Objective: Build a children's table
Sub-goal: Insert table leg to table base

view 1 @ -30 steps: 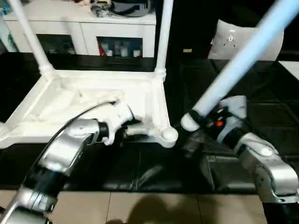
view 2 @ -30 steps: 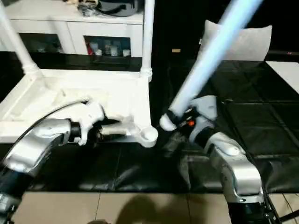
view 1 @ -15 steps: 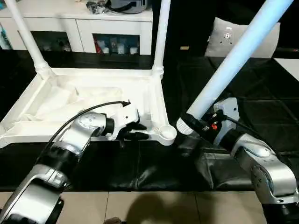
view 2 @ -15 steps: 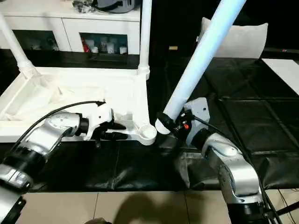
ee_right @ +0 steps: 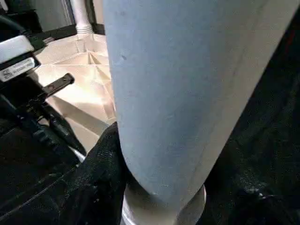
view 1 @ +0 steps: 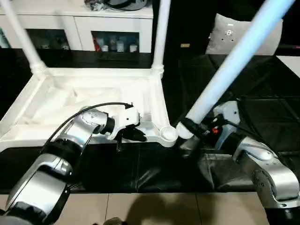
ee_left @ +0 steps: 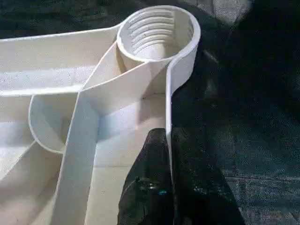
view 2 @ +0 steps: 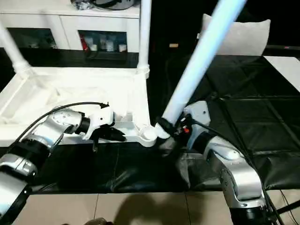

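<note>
While the tabletop lies underside up on the black mat, L tool is pinching its near rim at 9 o'clock of the empty corner socket. R tool grips a leg, base beside socket at 3 o'clock. Two legs stand in far sockets.

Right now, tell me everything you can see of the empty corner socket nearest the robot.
The corner socket is a short round white plastic cup, open upward, with screw ridges inside and nothing in it. Ribs join it to the upside-down tabletop. The left tool is shut on the rim wall beside it; the leg held by the right tool hangs tilted just beside it.
</note>
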